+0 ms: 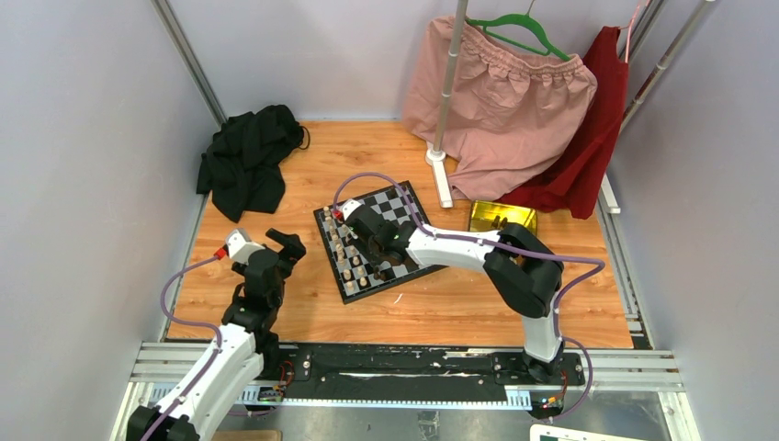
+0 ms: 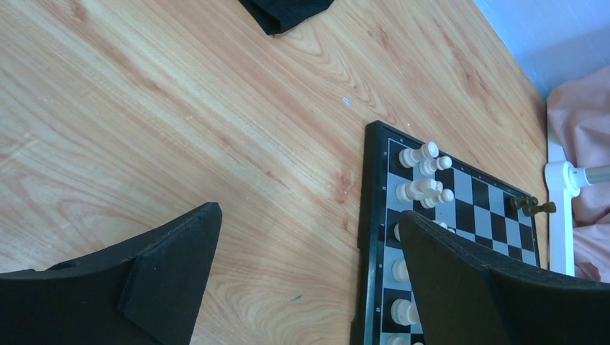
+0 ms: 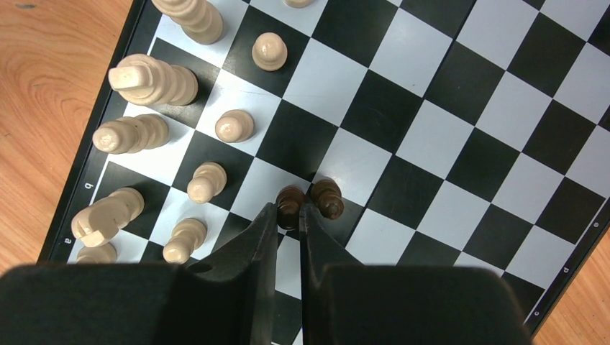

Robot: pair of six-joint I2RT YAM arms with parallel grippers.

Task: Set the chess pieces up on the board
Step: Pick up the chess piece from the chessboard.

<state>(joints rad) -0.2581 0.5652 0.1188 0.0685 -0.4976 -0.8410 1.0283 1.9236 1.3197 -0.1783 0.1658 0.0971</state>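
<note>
The right pincer [image 3: 289, 218] is pinched shut on a dark brown chessman [image 3: 289, 200] over the board [image 3: 431, 93]; a second dark chessman [image 3: 327, 198] stands just beside its tips; cream chessmen [image 3: 147, 80] stand further off on the other side; the left pincer [image 2: 309, 251] hangs spread wide over the table [image 2: 180, 108], the board's edge off to its right.

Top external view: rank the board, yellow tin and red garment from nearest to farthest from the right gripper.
Right gripper, shut on a dark pawn:
1. board, directly beneath.
2. yellow tin, to its right.
3. red garment, hanging far right.
</note>
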